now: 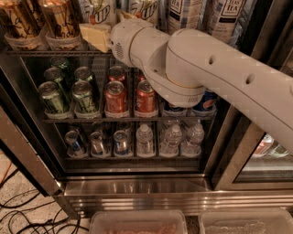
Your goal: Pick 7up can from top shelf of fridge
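A white-silver 7up can (97, 11) with green lettering stands on the top shelf (46, 53) of the fridge (137, 189); only its lower part shows. A second one like it (145, 8) stands to its right. My gripper (97, 36), cream-coloured at the end of the thick white arm (206, 68), sits at top-shelf height just below and in front of the left 7up can. The wrist covers the shelf rail and the foot of the right can. I cannot see any contact with a can.
Gold-brown cans (59, 20) stand left of the 7up cans and tall tea cans (183, 13) to the right. The middle shelf holds green cans (52, 96) and red cans (116, 96); water bottles (171, 139) below. Plastic bins (137, 222) and cables (23, 215) lie on the floor.
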Robot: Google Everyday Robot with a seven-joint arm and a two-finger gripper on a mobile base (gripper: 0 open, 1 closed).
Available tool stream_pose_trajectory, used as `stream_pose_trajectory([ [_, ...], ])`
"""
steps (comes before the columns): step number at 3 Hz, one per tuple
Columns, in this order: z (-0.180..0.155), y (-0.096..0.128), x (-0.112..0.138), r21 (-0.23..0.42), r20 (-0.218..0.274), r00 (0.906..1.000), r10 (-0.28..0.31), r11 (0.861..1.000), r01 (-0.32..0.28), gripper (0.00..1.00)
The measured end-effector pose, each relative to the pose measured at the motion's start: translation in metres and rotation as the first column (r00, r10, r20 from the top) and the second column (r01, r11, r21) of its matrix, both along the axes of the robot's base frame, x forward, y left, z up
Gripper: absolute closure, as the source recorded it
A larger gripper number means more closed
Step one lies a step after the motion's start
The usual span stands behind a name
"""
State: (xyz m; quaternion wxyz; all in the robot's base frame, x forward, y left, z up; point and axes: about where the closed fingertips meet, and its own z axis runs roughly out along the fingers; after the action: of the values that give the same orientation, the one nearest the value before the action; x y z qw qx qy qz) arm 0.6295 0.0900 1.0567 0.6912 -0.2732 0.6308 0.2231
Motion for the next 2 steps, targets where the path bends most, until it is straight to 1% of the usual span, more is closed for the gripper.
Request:
stream_pose_trajectory([
  [1,0.0000,0.0001,0.0000,0.000,0.000,1.0000,0.000,1.000,0.000,0.81],
  [2,0.0001,0.0001,0.0000,0.000,0.000,1.0000,0.000,1.000,0.000,1.00],
])
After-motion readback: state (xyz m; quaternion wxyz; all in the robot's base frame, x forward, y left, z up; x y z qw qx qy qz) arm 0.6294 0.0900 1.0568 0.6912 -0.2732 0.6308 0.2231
